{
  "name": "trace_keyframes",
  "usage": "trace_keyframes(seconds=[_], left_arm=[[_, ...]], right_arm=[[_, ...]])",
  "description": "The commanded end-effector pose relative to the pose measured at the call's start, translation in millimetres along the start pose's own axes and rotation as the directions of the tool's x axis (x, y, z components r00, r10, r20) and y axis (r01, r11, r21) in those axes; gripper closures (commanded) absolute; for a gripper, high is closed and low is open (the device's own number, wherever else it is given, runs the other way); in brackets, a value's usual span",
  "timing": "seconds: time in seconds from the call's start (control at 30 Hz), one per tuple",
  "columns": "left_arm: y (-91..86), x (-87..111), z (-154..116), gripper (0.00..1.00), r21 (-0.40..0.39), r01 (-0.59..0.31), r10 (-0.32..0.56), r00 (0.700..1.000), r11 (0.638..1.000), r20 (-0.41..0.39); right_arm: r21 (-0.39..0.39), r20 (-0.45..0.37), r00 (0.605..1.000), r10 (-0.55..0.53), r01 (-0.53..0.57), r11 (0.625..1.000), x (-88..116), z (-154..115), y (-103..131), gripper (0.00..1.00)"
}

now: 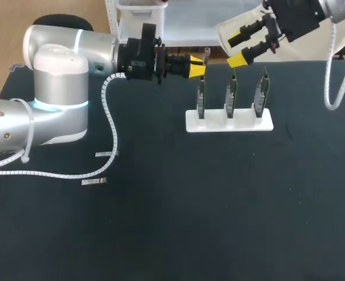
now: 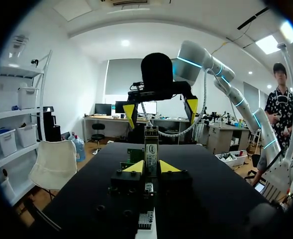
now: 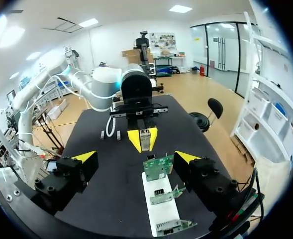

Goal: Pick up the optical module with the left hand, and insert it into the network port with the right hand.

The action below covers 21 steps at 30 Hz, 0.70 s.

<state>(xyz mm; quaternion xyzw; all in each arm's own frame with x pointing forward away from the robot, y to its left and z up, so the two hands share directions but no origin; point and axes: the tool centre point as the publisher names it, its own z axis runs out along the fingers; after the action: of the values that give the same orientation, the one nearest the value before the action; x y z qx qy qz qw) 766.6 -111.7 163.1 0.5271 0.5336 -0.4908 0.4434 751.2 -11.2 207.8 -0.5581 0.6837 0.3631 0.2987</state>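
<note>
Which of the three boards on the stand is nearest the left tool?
The leftmost board, just beside the left tool; the others stand farther right.

Left claw (image 1: 199, 69) holds optical module (image 2: 151, 147) behind board rack (image 1: 242, 124).

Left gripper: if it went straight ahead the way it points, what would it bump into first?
Probably the right gripper, which hangs open straight ahead, facing it. The optical module held in the left gripper would get there first. Depth is hard to judge.
</note>
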Motion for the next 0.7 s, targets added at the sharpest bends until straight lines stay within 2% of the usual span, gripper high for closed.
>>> trace_keyframes(seconds=[0.03, 0.37, 0.7], left_arm=[[-2.3, 0.0, 0, 1.0, -0.007, -0.002, 0.002, 1.0, 1.0, 0.0], [-2.3, 0.0, 0, 1.0, -0.007, -0.002, 0.002, 1.0, 1.0, 0.0], [-2.3, 0.0, 0, 1.0, -0.007, -0.002, 0.002, 1.0, 1.0, 0.0]], right_arm=[[-0.096, -0.001, 1.0, -0.003, 0.003, 0.995, -4, 8, -8, 0.0], [-0.121, 0.007, 1.0, -0.015, 0.016, 0.993, -11, 20, -7, 0.0], [-0.107, 0.038, 0.999, -0.011, 0.015, 0.994, -15, 26, 0, 0.0]])
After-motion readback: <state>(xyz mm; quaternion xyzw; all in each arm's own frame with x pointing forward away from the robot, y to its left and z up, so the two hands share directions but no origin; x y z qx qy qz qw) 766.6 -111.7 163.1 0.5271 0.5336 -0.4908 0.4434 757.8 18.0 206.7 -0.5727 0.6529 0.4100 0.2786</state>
